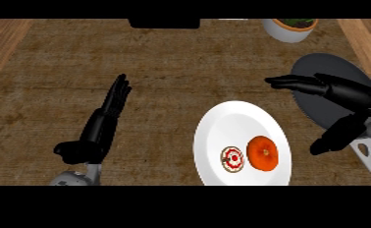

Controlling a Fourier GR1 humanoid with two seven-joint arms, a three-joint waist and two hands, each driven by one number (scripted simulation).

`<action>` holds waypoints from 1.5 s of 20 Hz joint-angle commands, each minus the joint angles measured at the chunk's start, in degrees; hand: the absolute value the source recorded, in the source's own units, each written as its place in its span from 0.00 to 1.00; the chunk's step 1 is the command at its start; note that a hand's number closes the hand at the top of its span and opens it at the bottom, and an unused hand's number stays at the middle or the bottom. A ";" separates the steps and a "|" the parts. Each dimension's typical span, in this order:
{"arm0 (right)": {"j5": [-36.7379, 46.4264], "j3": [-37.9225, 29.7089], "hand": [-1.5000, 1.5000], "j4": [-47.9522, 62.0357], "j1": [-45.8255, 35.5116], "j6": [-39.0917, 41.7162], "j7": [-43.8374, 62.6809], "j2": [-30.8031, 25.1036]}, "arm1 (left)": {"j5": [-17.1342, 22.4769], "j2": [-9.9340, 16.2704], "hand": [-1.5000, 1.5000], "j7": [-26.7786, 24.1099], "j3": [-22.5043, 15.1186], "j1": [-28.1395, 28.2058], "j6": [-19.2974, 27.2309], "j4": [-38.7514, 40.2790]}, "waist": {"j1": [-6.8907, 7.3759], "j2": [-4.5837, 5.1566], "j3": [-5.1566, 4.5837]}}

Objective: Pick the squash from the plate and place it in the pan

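Surroundings: a white pot with a green plant [290, 28] stands at the far right of the brown tabletop [167, 74]; a dark block [164, 23] sits at the far edge.
In the way: a small round red-and-white piece [232, 159] lies close to the squash's left side.
Squash: orange, round, with a small stem mark [262, 153], lying on the white plate [232, 124].
Pan: dark grey [322, 67], just right of the plate.
Right hand: open, holding nothing [330, 92], over the pan.
Left hand: open, fingers straight [109, 111], resting at left.

At my one o'clock stood a white pot [288, 30] holding a green plant [296, 22]. At twelve, a black block [164, 23] sat on the brown counter [167, 74]. A small red-and-white round thing [232, 158] lay ahead, a little to my right.
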 commanded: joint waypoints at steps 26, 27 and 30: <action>40.35 9.49 0.00 0.26 7.27 -6.62 -6.15 10.34 | -5.75 -4.69 0.50 3.19 3.66 0.09 -1.78 -2.32 | -1.00 -0.28 -0.05; 40.63 10.23 0.00 4.83 1.63 -4.48 -3.50 14.43 | -4.96 -3.47 0.50 -0.41 2.80 5.39 -3.94 -3.58 | -0.46 -0.23 -0.05; 41.84 9.34 0.00 -0.87 6.94 -3.08 -3.28 13.93 | -5.17 -4.87 0.50 -1.91 5.32 1.45 -4.99 2.59 | -1.15 -0.29 -0.07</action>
